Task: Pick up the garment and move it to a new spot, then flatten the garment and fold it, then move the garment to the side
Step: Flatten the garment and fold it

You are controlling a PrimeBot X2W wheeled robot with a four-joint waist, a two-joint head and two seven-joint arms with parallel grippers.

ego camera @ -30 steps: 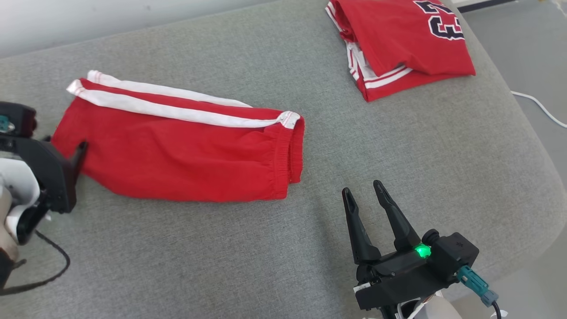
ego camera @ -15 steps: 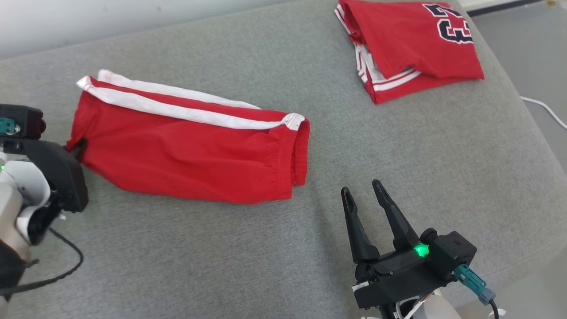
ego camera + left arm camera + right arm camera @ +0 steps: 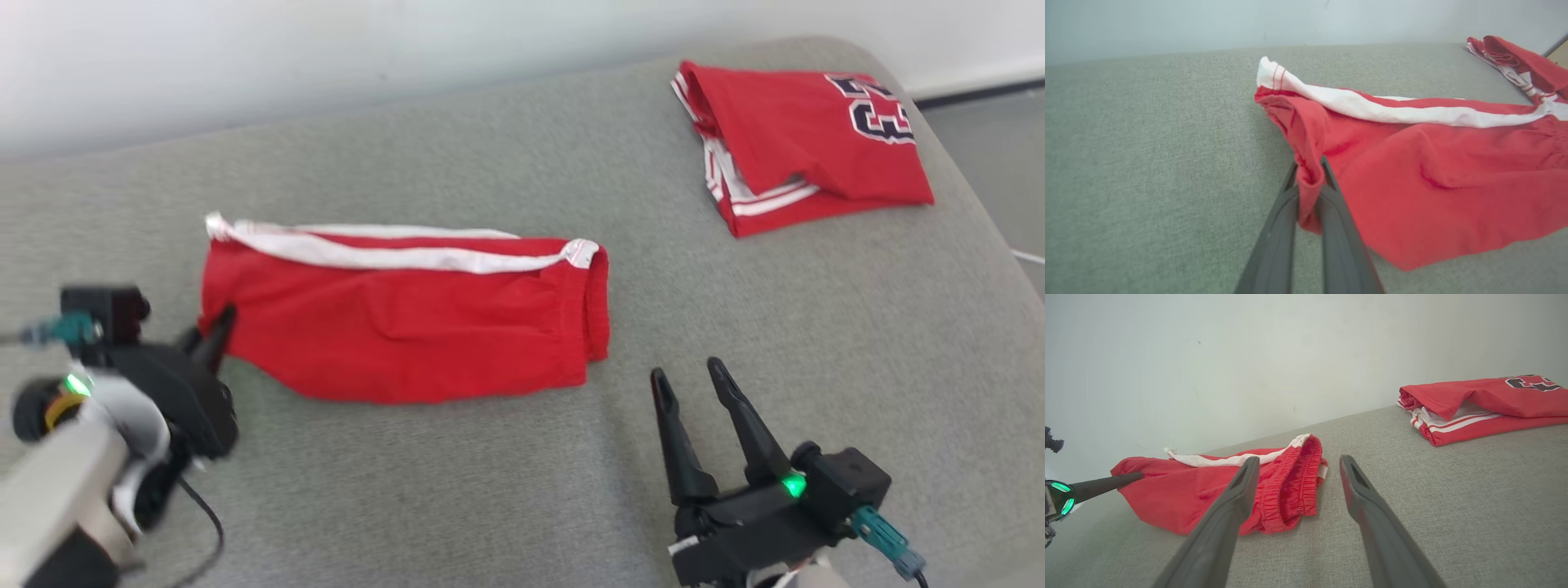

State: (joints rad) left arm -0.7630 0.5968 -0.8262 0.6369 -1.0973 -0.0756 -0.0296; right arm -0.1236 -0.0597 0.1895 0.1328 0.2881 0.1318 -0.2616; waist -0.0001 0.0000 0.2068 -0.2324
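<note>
Quick count: one pair of red shorts with white side stripes (image 3: 400, 327) mid-frame, one folded red jersey with a dark number (image 3: 816, 139) upper right, one grey fabric cushion (image 3: 490, 482), and two black long-fingered grippers: left gripper (image 3: 219, 322), right gripper (image 3: 690, 374).

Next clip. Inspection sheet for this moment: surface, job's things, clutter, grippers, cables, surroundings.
Surface: grey cushion, woven fabric, no stains seen.
Job's things: red shorts with a white side stripe, lying folded lengthwise, waistband toward the robot's right.
Clutter: folded red jersey at the far right, apart from the shorts.
Grippers: left gripper shut on the shorts' hem, which bunches between its fingers; right gripper open, holding nothing, near the waistband but not touching it.
Cables: dark cable looping under the left arm; teal connector at the right wrist.
Surroundings: pale wall behind the cushion; floor at the right.
</note>
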